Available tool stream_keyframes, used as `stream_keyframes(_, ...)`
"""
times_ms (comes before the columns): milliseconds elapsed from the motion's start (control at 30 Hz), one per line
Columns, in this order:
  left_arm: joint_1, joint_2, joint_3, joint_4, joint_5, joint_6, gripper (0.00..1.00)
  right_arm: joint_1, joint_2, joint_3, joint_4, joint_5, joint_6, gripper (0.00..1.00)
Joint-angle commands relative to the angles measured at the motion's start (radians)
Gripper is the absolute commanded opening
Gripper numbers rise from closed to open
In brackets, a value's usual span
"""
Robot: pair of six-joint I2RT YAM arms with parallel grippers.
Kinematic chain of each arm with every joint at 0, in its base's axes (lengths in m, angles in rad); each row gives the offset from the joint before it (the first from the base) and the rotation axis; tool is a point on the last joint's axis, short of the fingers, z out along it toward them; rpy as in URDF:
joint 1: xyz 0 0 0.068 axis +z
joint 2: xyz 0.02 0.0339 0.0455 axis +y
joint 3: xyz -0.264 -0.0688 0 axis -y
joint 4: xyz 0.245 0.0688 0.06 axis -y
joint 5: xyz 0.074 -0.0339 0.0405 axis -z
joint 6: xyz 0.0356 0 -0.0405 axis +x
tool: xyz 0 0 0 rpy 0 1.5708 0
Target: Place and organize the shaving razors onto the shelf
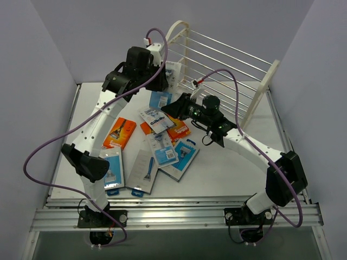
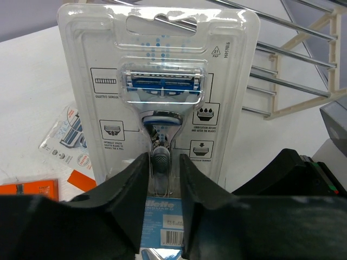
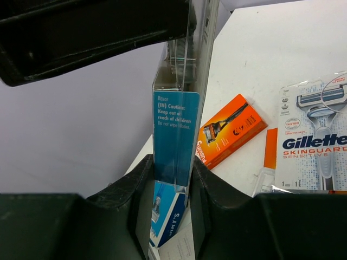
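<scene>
Clear blister razor pack (image 2: pixel 162 70) is being released by the left hand (image 2: pixel 164 160) near the cream wire shelf (image 2: pixel 303 106); the right hand (image 3: pixel 172 162) clamps the same blue-edged pack (image 3: pixel 174 130).

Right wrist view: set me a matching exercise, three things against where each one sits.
1. held pack
2. orange box
3. Skinguard pack

a. flat on the table, at the picture's right edge
b. edge-on between the right gripper's jaws
c. flat on the table, next to the held pack

Pairs: 1-b, 2-c, 3-a.
</scene>
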Motion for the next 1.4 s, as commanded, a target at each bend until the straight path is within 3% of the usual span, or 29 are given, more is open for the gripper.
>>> stream_keyframes(0, -0.005, -0.06, -0.001, 0.075, -0.003, -0.027, 0.41, 0.003, -0.012, 0.043, 0.061, 0.016, 0.011, 0.0)
stream_keyframes(300, 0.0, -0.077, -0.01, 0.082, -0.026, -0.025, 0.6, 0.003, -0.021, 0.037, 0.064, 0.022, 0.022, 0.0)
stream_keyframes(600, 0.041, -0.198, -0.047, 0.116, -0.17, 0.001, 0.75, -0.002, -0.012, 0.082, 0.003, 0.038, 0.006, 0.0)
stream_keyframes(733, 0.083, -0.36, -0.189, 0.222, -0.186, -0.018, 0.76, -0.01, -0.003, 0.155, -0.041, 0.039, -0.004, 0.0)
stream_keyframes(900, 0.118, -0.587, -0.564, 0.436, -0.196, -0.011, 0.81, -0.036, 0.035, 0.319, -0.13, 0.061, -0.015, 0.0)
stream_keyframes(1100, 0.178, -0.745, -0.91, 0.529, -0.151, 0.016, 0.82, -0.115, 0.115, 0.544, -0.205, 0.071, 0.011, 0.0)
stream_keyframes(1367, 0.186, -0.864, -1.225, 0.679, -0.1, 0.025, 0.82, -0.175, 0.268, 0.8, -0.282, 0.085, 0.055, 0.0)
